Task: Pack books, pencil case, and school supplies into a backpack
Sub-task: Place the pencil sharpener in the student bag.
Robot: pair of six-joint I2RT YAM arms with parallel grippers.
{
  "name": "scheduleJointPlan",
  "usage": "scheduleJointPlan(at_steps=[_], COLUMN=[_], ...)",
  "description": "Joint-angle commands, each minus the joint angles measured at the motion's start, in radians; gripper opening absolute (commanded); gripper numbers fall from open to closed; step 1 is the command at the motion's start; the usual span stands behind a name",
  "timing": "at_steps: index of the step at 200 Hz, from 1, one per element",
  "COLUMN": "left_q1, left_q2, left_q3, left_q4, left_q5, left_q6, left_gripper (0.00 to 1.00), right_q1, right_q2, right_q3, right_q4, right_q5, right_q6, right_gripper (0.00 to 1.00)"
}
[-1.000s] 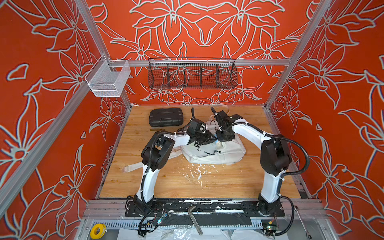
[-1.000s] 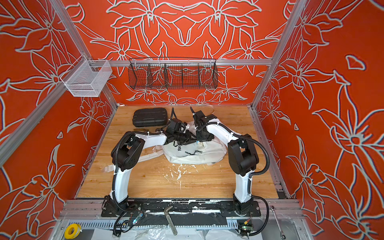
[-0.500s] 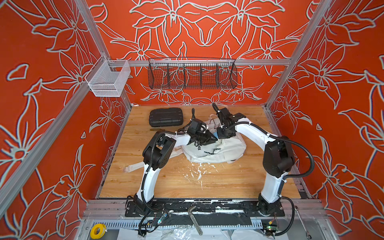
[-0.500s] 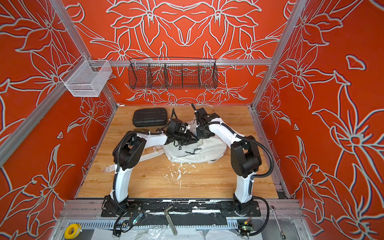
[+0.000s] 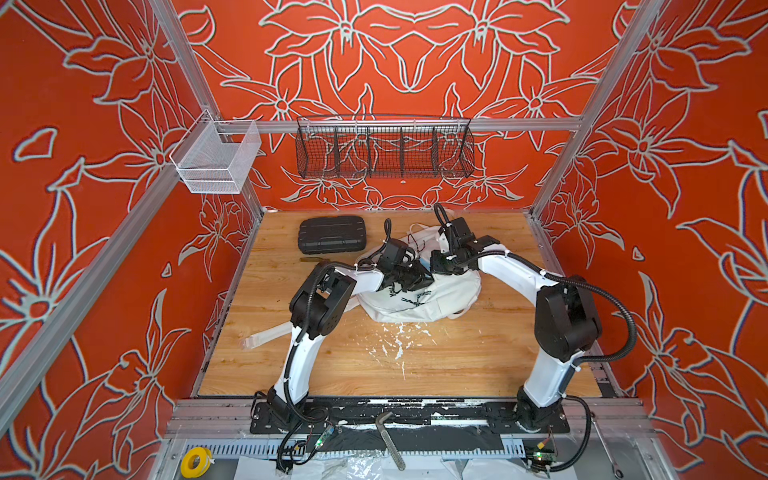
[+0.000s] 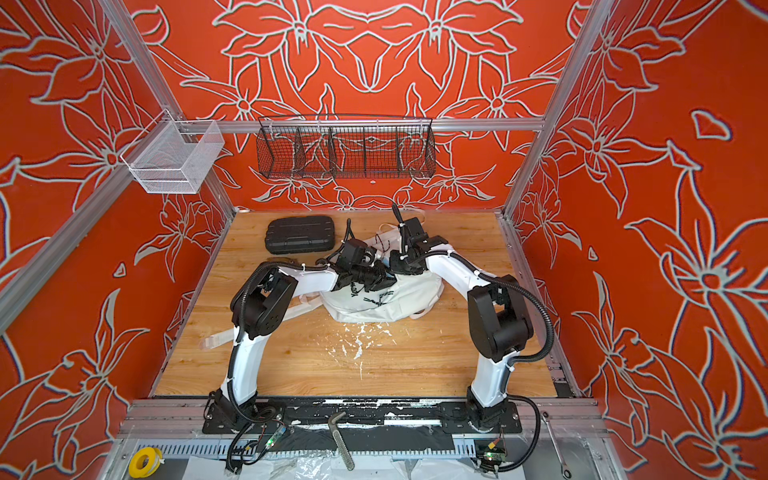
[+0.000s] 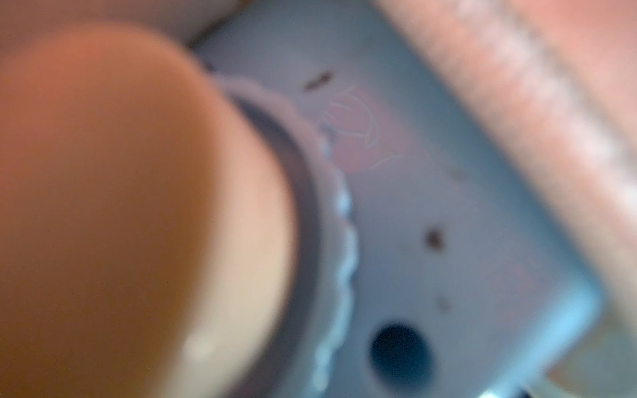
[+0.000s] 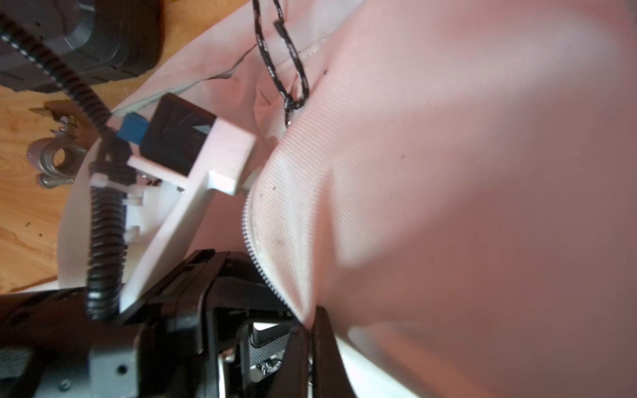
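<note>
Because the backpack (image 5: 419,301) was limp white cloth, slumped on the table (image 5: 457,353) just beside the black case (image 5: 331,234), it would likely sag wherever pulled; its stitched zip edge seemed the firmest hold. The right fingers (image 8: 324,344) were pinched shut on that edge. The left fingers (image 5: 417,279) lay at its mouth, their spread impossible to tell, near the light, hard sharpener (image 7: 448,206).

Hard case (image 5: 331,235) lies behind-left of the backpack (image 5: 419,299).

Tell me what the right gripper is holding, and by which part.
The right gripper is shut on the backpack, pinching the white fabric at the zipper edge of its opening.
</note>
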Motion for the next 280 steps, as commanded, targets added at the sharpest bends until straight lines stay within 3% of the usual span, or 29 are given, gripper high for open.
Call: scheduleJointPlan(at_steps=[1, 8, 25, 66, 82, 104, 128, 153, 186, 206, 233, 238, 280], left_q1=[-0.018, -0.02, -0.023, -0.009, 0.017, 0.082, 0.104, 0.112, 0.136, 0.153, 0.21, 0.216, 0.268], left_q2=[-0.042, -0.056, -0.11, -0.315, -0.361, -0.382, -0.373, -0.308, -0.181, -0.135, -0.279, -0.311, -0.382], left_q3=[0.09, 0.105, 0.077, -0.069, -0.073, -0.097, -0.052, 0.027, 0.071, 0.127, 0.075, 0.067, 0.027], left_q4=[-0.114, -0.212, -0.361, -0.494, -0.56, -0.586, -0.725, -0.883, -0.833, -0.905, -0.911, -0.916, -1.068], left_q5=[-0.007, -0.019, -0.053, -0.187, -0.241, -0.209, -0.267, -0.363, -0.303, -0.356, -0.352, -0.367, -0.448], left_q6=[0.163, 0.215, 0.293, 0.367, 0.372, 0.356, 0.432, 0.473, 0.457, 0.484, 0.501, 0.504, 0.597], left_gripper=[0.26, 0.29, 0.54, 0.78, 0.8, 0.8, 0.8, 0.82, 0.87, 0.86, 0.89, 1.0, 0.97], right_q1=[0.01, 0.004, 0.001, -0.013, -0.018, -0.018, -0.018, -0.017, -0.013, -0.013, -0.01, -0.01, 0.0], right_q2=[-0.035, -0.039, -0.026, 0.027, 0.022, 0.021, 0.025, 0.031, 0.044, 0.042, 0.045, 0.048, 0.061], right_q3=[-0.061, -0.065, -0.036, 0.033, 0.018, 0.01, 0.003, -0.003, -0.012, -0.036, -0.068, -0.075, -0.08], right_q4=[0.067, 0.084, 0.065, -0.042, -0.021, -0.005, 0.018, 0.049, 0.069, 0.082, 0.088, 0.096, 0.116], right_q5=[-0.19, -0.199, -0.19, -0.141, -0.155, -0.18, -0.212, -0.233, -0.248, -0.242, -0.229, -0.234, -0.233], right_q6=[0.077, 0.088, 0.078, 0.058, 0.076, 0.091, 0.107, 0.121, 0.127, 0.131, 0.132, 0.132, 0.133], right_gripper=[0.0, 0.0, 0.0, 0.0, 0.0, 0.0, 0.0, 0.0, 0.0, 0.0, 0.0, 0.0, 0.0])
